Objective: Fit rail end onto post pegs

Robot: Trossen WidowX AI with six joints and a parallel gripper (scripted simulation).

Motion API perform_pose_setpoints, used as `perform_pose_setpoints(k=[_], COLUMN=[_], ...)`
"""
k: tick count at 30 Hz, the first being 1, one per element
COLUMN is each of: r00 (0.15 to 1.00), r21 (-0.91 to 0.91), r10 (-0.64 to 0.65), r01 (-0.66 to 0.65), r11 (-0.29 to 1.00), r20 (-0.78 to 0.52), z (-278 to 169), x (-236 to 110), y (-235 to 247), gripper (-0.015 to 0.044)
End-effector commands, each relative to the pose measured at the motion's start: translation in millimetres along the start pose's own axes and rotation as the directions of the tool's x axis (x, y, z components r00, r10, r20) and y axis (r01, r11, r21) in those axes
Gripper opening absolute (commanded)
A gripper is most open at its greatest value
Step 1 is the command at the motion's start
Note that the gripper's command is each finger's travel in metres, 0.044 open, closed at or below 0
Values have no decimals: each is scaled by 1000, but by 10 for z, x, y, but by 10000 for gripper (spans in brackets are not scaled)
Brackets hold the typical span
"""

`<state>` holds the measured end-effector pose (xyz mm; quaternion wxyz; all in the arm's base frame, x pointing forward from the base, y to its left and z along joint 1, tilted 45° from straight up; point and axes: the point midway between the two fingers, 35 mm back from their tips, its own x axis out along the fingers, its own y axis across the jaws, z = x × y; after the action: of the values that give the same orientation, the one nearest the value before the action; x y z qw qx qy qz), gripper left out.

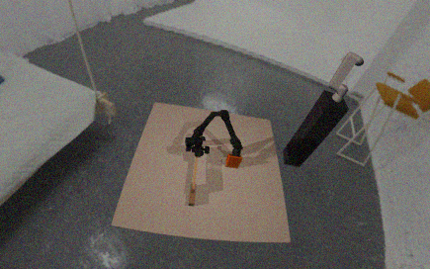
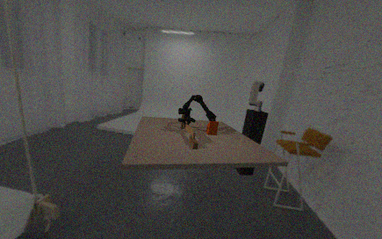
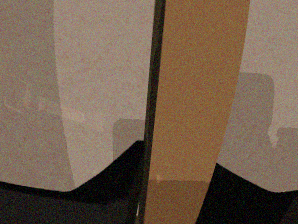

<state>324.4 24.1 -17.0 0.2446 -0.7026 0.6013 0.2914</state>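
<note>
The long wooden rail (image 1: 194, 178) (image 2: 189, 133) (image 3: 200, 83) lies along the beige table (image 1: 253, 208) (image 2: 163, 149). Its far end rests at the low footboard block (image 1: 192, 200) (image 2: 194, 143). My gripper (image 1: 197, 148) (image 2: 183, 121) (image 3: 158, 148) is shut on the rail near its near end, with a dark finger on each side of the rail in the wrist view. The rail's near end is raised off the table. The post and its pegs are hidden by the gripper in the top and exterior views and are out of the wrist view.
The arm's orange base (image 1: 232, 160) (image 2: 212, 127) stands to the right of the rail. Off the table are a black cabinet (image 1: 312, 131) (image 2: 255, 125), a yellow chair (image 1: 406, 99) (image 2: 304, 142) and a white bed (image 1: 26, 124).
</note>
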Motion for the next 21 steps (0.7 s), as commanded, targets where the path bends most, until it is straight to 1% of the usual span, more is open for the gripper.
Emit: perform_pose_setpoints(k=[1,21], r00=[1000,1000], r21=[3,3], r10=[-12,-12], r01=[12,12], r11=[1000,1000], r20=[13,13], z=[10,10], x=[-77,-168], y=[-18,-16], gripper=[0,0])
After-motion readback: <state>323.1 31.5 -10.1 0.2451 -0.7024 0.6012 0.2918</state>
